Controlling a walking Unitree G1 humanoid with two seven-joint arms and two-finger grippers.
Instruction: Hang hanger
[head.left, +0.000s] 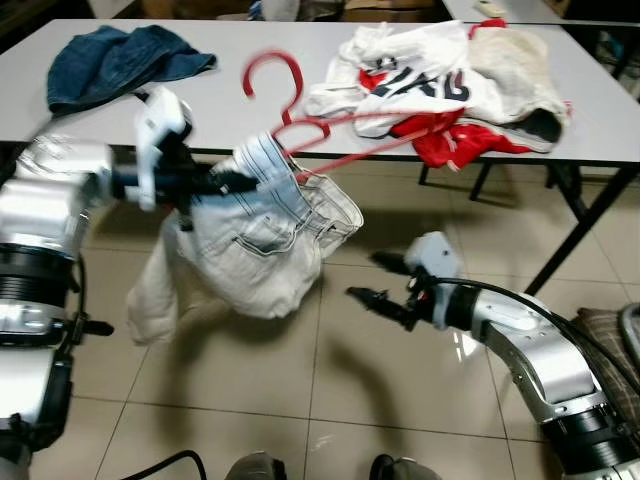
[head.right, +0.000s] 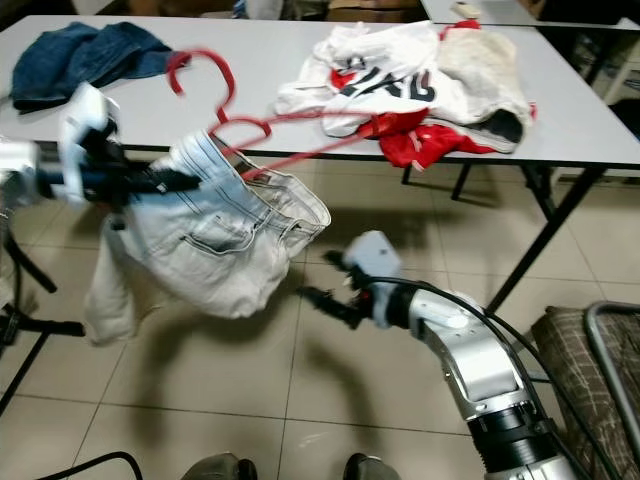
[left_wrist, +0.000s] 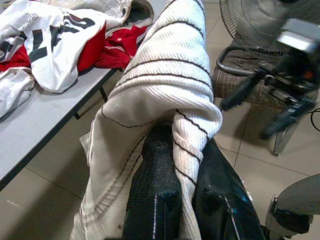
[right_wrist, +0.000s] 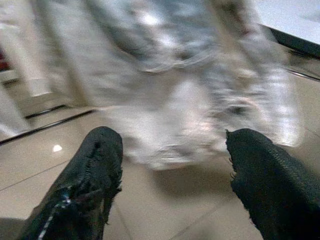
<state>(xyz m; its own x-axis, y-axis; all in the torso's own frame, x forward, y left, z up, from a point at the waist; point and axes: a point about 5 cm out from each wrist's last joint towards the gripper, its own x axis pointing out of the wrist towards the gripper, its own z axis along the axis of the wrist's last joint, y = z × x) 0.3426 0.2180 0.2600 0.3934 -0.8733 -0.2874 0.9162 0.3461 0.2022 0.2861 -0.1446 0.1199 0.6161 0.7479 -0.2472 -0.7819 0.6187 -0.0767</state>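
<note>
1 red hanger (head.left: 300, 125), 1 pale jeans (head.left: 265, 235) on it, 1 dark denim garment (head.left: 120, 60) and 1 white-red clothes pile (head.left: 440, 85) on the surface (head.left: 250, 110).

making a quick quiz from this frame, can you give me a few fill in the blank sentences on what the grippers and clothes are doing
1. The left gripper is shut on pale ____.
2. The hanger caught in that garment is ____ in colour.
3. The right gripper is ____, holding nothing, out in front of the table.
4. The dark blue garment lies on the ____.

Missing words: jeans; red; open; table
</note>
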